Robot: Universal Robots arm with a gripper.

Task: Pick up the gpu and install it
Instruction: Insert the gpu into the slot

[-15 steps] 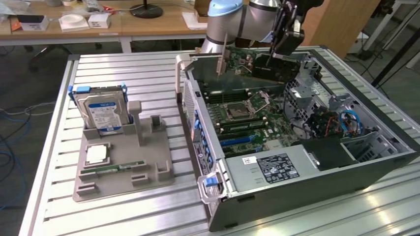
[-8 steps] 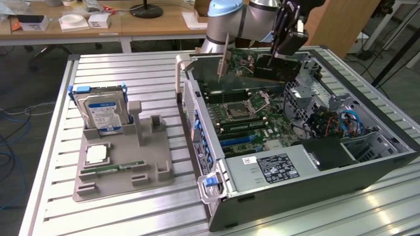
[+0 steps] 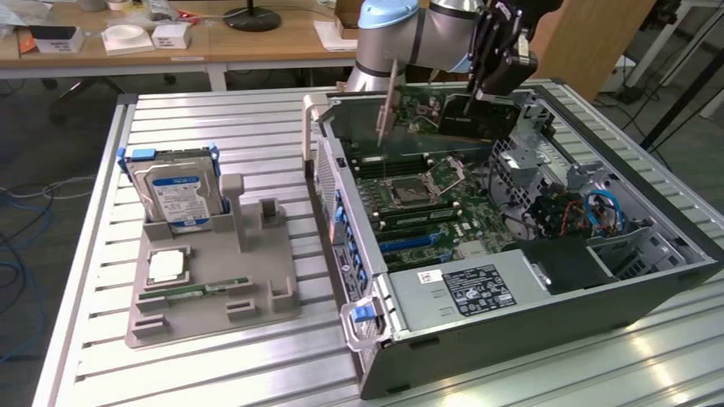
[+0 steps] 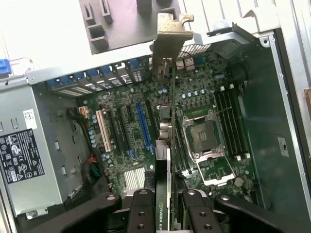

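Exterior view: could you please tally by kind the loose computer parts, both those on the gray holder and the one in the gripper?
hard drive: 1
processor: 1
memory stick: 1
gpu: 1
Total: 4

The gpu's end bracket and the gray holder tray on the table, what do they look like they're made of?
The bracket on the gpu: seemingly bare metal, dull tan-gold sheen, thin bent tab. The holder tray: probably plastic, uniform matte gray with moulded slots.
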